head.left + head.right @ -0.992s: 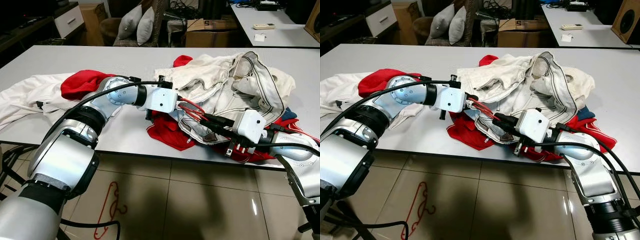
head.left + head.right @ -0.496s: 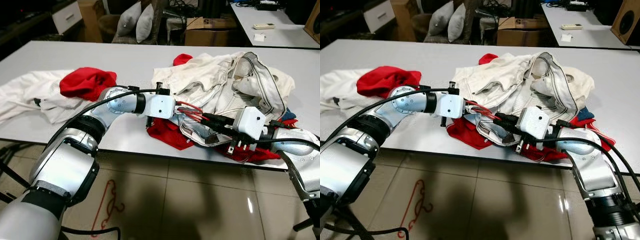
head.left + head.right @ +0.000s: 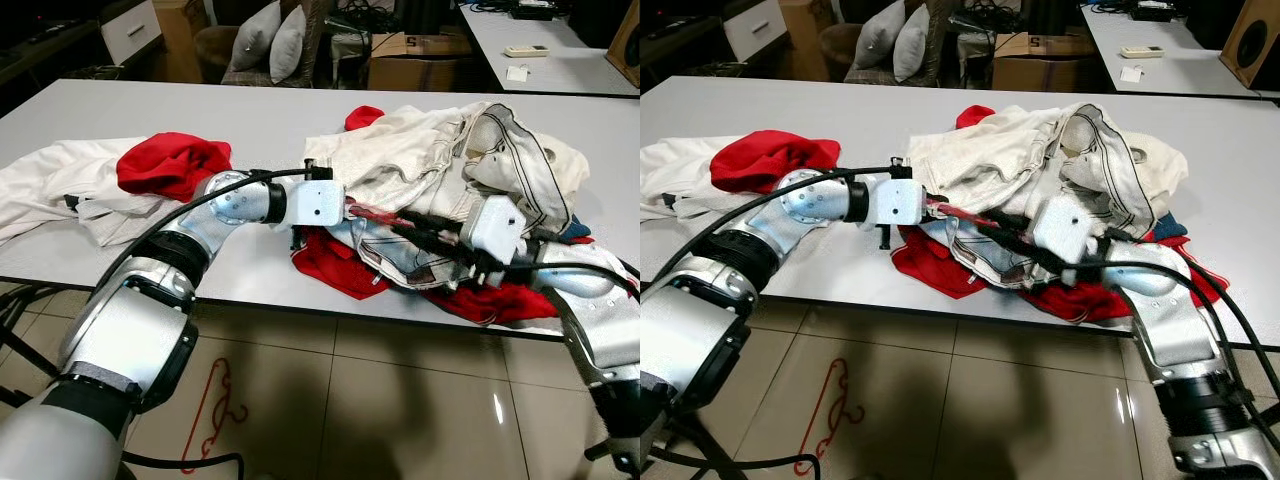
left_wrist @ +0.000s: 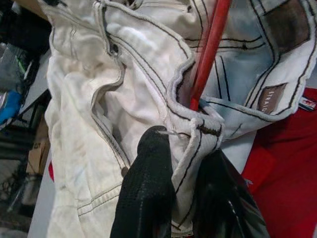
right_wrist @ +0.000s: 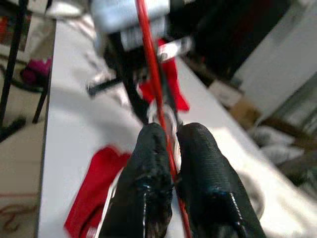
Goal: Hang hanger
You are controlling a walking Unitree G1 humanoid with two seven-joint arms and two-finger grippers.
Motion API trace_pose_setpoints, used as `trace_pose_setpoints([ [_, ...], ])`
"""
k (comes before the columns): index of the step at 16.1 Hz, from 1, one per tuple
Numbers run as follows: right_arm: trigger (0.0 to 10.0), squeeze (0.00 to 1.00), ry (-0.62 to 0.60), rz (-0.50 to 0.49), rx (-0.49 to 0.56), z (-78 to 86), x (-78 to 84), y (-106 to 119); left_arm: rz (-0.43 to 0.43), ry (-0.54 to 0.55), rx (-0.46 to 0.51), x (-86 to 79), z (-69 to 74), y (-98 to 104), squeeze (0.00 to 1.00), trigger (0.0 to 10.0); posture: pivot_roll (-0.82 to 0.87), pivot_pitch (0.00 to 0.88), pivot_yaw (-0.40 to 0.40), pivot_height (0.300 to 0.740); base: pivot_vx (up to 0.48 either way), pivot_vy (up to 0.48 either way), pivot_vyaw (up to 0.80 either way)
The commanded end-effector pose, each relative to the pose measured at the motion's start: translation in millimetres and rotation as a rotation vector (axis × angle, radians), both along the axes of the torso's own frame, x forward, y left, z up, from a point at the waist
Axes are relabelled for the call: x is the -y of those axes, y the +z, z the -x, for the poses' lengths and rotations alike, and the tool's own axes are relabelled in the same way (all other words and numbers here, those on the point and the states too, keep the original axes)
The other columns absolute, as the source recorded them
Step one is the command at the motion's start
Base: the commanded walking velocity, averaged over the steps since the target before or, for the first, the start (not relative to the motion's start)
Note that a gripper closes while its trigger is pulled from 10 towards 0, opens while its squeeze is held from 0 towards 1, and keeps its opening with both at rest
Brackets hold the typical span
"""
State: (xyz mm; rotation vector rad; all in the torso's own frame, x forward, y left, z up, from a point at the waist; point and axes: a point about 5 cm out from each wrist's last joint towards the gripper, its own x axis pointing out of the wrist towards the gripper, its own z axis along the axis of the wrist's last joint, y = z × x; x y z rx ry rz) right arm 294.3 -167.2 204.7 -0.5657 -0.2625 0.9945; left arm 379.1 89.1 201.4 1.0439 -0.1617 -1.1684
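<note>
**Threading the hanger into the white garment**

Head views: left gripper (image 3: pixel 352 210) and right gripper (image 3: pixel 1008 226) meeting over the clothes pile at the near edge of the surface (image 3: pixel 250 110), red hanger (image 3: pixel 965 214) bridging them. Probably mid-insertion; next, likely sliding the hanger deeper.

Left wrist: fingers pinched on the white garment (image 4: pixel 124 89), hanger entering its opening.

Right wrist: fingers clamped narrowly on the red rod.

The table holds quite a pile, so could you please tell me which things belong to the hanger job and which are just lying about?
In the job:
- red hanger, pinched by the right hand
- white jeans, their edge pinched by the left hand

Lying about:
- red garment on the table
- second red hanger on the floor
- remote
- pillows
</note>
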Motion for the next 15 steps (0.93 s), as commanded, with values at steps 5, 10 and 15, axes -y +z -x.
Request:
trace_pose_setpoints([
  [5, 10.0, 1.0, -0.037, -0.016, 0.046, 7.3, 21.2, 20, -0.004, 0.179, 0.025, -20.8, -11.7, 3, 0.0, 0.0, -0.09, 0.0, 0.094, 0.74, 0.0, 0.0, 0.0],
  [10, 10.0, 1.0, -0.188, -0.194, 0.061, 25.0, 53.6, 46, 0.136, 0.335, 0.014, -30.2, -20.3, 10, 0.0, 0.0, -0.09, 0.0, 0.097, 0.74, 0.0, 0.0, 0.0],
  [15, 10.0, 1.0, -0.555, -0.255, -0.042, 30.0, 102.5, 33, 0.113, 0.358, 0.072, -33.4, -21.9, 14, 0.0, 0.0, -0.09, 0.0, 0.096, 0.74, 0.0, 0.0, 0.0],
])
